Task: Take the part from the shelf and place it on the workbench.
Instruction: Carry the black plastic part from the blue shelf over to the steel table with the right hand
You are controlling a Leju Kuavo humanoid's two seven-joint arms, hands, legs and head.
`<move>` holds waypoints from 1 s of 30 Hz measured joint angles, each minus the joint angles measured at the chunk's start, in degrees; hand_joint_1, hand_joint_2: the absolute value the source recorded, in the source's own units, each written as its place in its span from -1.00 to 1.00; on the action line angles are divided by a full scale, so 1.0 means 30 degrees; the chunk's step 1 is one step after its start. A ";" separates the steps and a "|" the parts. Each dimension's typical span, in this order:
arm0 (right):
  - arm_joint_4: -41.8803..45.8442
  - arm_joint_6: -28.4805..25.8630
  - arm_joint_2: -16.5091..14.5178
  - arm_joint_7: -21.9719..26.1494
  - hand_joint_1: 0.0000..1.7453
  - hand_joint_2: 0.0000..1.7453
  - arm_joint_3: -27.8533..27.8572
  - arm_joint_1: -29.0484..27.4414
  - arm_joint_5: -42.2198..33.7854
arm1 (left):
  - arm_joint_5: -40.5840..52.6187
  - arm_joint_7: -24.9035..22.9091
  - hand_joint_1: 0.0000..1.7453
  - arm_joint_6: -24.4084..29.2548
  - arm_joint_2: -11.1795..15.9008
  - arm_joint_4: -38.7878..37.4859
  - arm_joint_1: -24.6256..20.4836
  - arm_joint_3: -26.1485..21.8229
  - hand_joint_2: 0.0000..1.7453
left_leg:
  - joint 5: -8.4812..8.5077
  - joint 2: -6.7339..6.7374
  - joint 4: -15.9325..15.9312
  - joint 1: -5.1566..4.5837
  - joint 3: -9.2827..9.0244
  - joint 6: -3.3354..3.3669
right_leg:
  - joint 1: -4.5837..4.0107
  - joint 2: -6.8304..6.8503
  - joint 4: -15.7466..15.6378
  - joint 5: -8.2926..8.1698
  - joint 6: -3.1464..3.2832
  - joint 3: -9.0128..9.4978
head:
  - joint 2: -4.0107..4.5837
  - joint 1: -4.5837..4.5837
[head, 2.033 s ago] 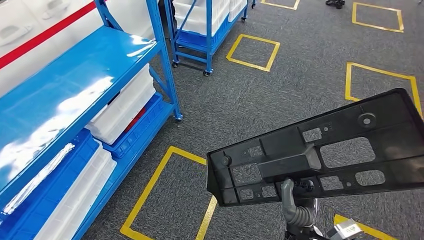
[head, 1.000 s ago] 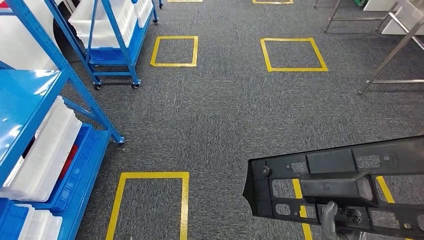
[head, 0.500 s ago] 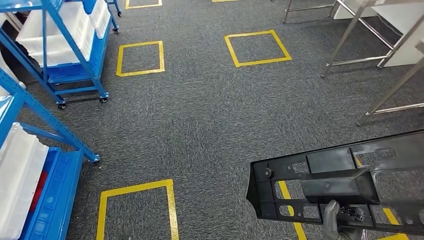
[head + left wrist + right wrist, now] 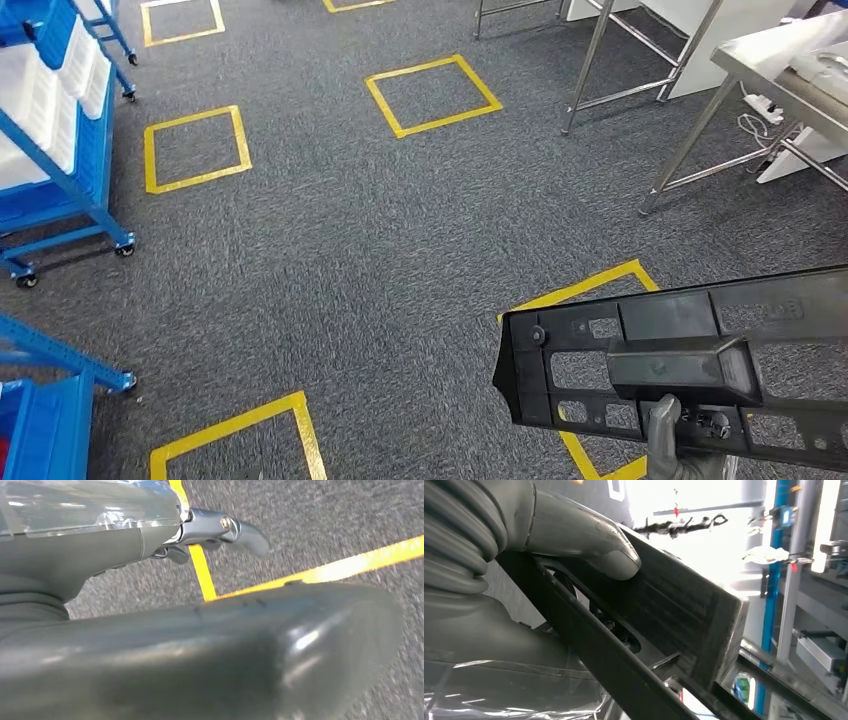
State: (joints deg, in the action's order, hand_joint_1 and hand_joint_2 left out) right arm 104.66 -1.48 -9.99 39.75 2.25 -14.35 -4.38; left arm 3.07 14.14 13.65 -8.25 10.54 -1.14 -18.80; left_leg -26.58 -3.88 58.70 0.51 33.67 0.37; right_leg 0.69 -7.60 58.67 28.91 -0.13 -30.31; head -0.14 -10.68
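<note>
Stretching across the whole head view, the grey carpet floor (image 4: 380, 250) carries yellow taped squares (image 4: 432, 94), with blue shelf racks (image 4: 60, 150) along the left edge and a steel workbench (image 4: 760, 60) on thin legs at the upper right. Low on the right, the black part (image 4: 690, 370), a long flat plastic panel pierced with rectangular cut-outs and bearing a raised block at its middle, hangs in the air above the floor, well apart from both shelf and workbench, its long edge running off the right side. Beneath its raised block the right hand (image 4: 676, 440) reaches up from below, thumb pressed on the near face; in the right wrist view that hand (image 4: 524, 580) clamps the part (image 4: 659, 630), thumb on one side and the darker fingers behind. The left hand (image 4: 220, 530) hangs over the carpet near a yellow line; it is open and empty.
</note>
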 joint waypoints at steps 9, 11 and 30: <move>-0.0036 -0.0035 0.0002 -0.0003 1.00 1.00 0.0002 0.0056 0.0038 | -0.0002 0.0034 -1.00 -0.0014 0.0018 0.0000 0.0062 0.0015 -1.00 | -0.0796 0.2075 -0.0490 -0.0044 -0.1582 0.0405 | 0.0001 0.2458 0.4326 0.0599 -0.0351 -0.3511 | 0.0002 0.0005; -0.0051 -0.0085 0.0005 -0.0027 1.00 1.00 0.0002 0.0056 0.0054 | -0.0002 0.0067 -1.00 -0.0058 0.0016 -0.0004 0.0090 0.0015 -1.00 | -0.1220 0.2516 -0.0498 -0.0068 -0.2114 0.0306 | -0.0102 0.3137 0.1990 -0.1002 -0.0169 -0.2793 | 0.0004 0.0004; -0.0335 -0.3463 0.0097 -0.1721 1.00 1.00 0.0062 0.1680 0.2102 | 0.0375 -0.0212 -1.00 -0.0570 0.0180 -0.0058 0.0018 0.0175 -1.00 | 0.0696 0.1465 0.0621 -0.0136 0.1315 -0.0054 | -0.0213 0.1603 0.0151 0.1130 0.0154 0.1058 | 0.0004 0.0026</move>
State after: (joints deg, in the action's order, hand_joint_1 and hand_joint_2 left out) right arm 103.65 -11.86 -9.70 34.59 2.43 -9.31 1.93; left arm 4.19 13.50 11.94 -7.71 10.36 -1.08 -18.27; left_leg -24.49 0.51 60.57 0.10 37.61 0.21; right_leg 0.05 -2.79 59.12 32.30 0.33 -27.13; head -0.13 -10.61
